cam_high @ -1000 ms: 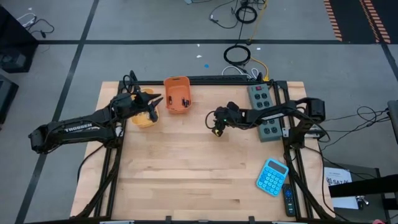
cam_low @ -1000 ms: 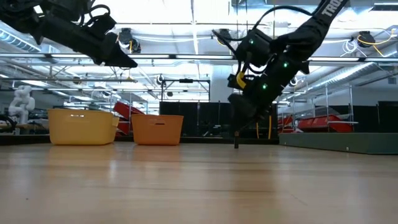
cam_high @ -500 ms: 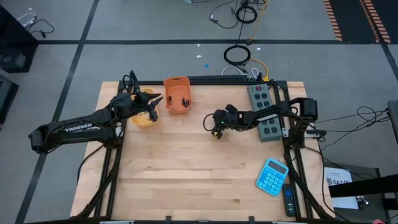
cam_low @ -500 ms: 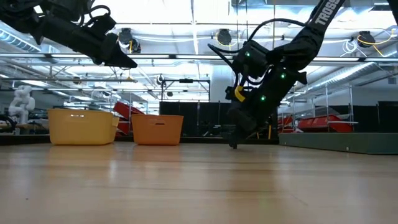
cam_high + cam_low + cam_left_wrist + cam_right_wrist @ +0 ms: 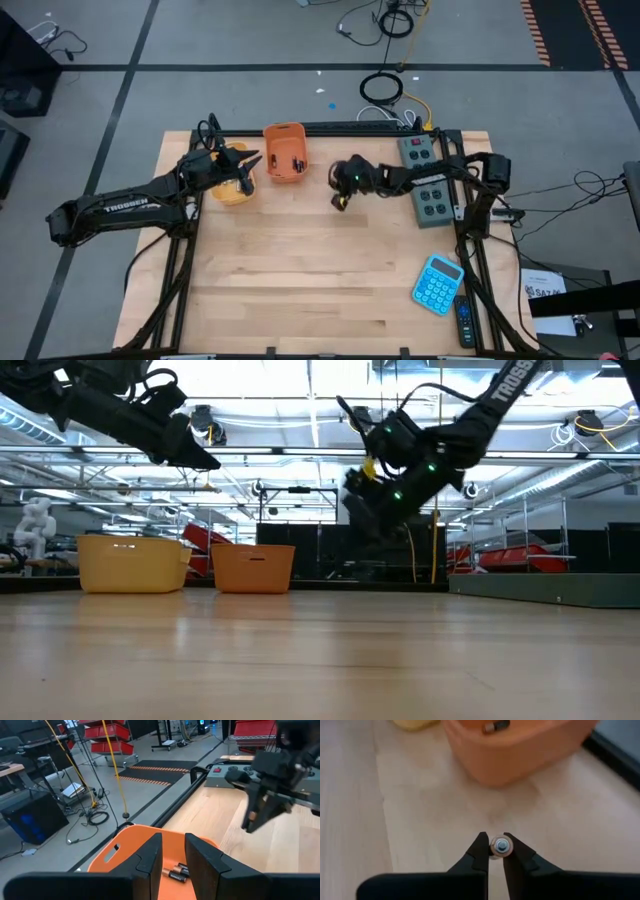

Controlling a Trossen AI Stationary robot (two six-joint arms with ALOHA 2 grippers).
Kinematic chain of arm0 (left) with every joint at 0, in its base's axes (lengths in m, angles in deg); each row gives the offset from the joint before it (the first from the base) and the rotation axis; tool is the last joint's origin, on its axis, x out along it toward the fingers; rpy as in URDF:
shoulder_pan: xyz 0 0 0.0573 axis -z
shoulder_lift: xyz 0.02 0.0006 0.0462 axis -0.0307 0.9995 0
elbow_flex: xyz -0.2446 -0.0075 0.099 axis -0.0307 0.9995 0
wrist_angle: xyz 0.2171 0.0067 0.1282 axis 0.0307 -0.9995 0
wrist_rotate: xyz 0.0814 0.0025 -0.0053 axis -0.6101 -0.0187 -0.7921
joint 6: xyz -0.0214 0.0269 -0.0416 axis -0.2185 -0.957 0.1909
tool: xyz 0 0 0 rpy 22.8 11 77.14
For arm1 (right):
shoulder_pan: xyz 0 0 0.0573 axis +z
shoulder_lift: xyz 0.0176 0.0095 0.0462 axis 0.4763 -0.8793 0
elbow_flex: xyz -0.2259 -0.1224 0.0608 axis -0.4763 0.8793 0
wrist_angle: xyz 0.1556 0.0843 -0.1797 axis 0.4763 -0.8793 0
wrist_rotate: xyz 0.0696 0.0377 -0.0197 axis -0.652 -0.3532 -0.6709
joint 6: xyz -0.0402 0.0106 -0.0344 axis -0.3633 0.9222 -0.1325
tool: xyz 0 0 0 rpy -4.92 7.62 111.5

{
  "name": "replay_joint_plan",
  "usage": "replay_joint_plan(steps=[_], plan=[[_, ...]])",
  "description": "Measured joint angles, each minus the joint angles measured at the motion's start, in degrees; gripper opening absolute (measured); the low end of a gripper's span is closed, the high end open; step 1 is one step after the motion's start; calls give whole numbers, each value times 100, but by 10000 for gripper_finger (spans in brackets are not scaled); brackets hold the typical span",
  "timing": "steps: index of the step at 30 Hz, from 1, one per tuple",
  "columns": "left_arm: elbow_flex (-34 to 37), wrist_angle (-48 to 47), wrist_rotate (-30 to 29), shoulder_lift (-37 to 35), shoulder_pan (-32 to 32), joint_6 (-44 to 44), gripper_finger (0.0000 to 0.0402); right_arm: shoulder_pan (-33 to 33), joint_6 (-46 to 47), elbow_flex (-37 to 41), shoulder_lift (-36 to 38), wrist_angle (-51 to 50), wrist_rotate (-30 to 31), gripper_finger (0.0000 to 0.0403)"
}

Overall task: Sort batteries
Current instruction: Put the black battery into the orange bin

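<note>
My right gripper point(image 5: 495, 851) is shut on a small battery point(image 5: 500, 846) and hangs above the bare wood a little short of the orange bin point(image 5: 520, 750); from above it shows right of that bin point(image 5: 340, 200). The orange bin point(image 5: 284, 152) holds a couple of batteries point(image 5: 175, 872). Beside it stands a yellow bin point(image 5: 235, 190). My left gripper point(image 5: 172, 862) waits open over the two bins, nothing between its fingers. My right gripper pinches the battery's round side point(image 5: 493, 847) between its two fingertips. The battery's end faces the wrist camera, so it lies along the fingers. The fingers slant down from the table's right side toward the orange bin. The battery is clear of the table.
A grey power strip lies along the table's right side, under my right arm. A blue calculator point(image 5: 438, 284) and a dark remote point(image 5: 465, 322) lie at the near right corner. Bare wood fills the middle and near left.
My right gripper has risen off the table top and gone toward the far edge and the orange bin, its fingers now slanting less steeply. My left arm has kept still.
</note>
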Motion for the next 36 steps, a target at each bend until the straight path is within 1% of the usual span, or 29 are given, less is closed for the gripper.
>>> replay_joint_plan(steps=[3, 6, 9, 13, 17, 20, 26, 29, 30, 31, 32, 36], plan=[[0, 28, -1, 4, 0, 0, 93, -159, -269, -448, 0, -360, -211, 14], [0, 83, -2, 52, 0, -7, 93, -298, -635, -1087, -100, -873, -233, 14], [0, 223, -2, 191, 0, -7, 93, -480, -980, -1853, -433, -1462, -262, 14], [-2, 297, -31, 406, 0, -186, 93, -742, -1319, -3037, -1134, -1989, -727, 14], [-2, 301, -176, 521, 0, -269, 93, -939, -1626, -4310, -1869, -2648, -872, 14], [-2, 328, -201, 542, 0, -312, 93, -1061, -1797, -5341, -2433, -3243, -1118, 14], [-2, 341, -201, 544, 0, -372, 93, -1223, -2105, -7462, -3648, -4671, -1257, 14], [-2, 335, -202, 544, 0, -415, 93, -1264, -2195, -8364, -4145, -5121, -1260, 14], [-2, 333, -202, 544, 0, -415, 93, -1268, -2203, -8374, -4198, -5026, -1269, 14], [-2, 331, -203, 544, -1, -415, 93, -1272, -2201, -8212, -4160, -4781, -1283, 14], [-2, 333, -207, 544, -5, -419, 93, -1291, -2199, -8157, -4148, -4764, -1295, 14], [-2, 333, -231, 544, -17, -427, 93, -1315, -2233, -8152, -4186, -5002, -1245, 14]])
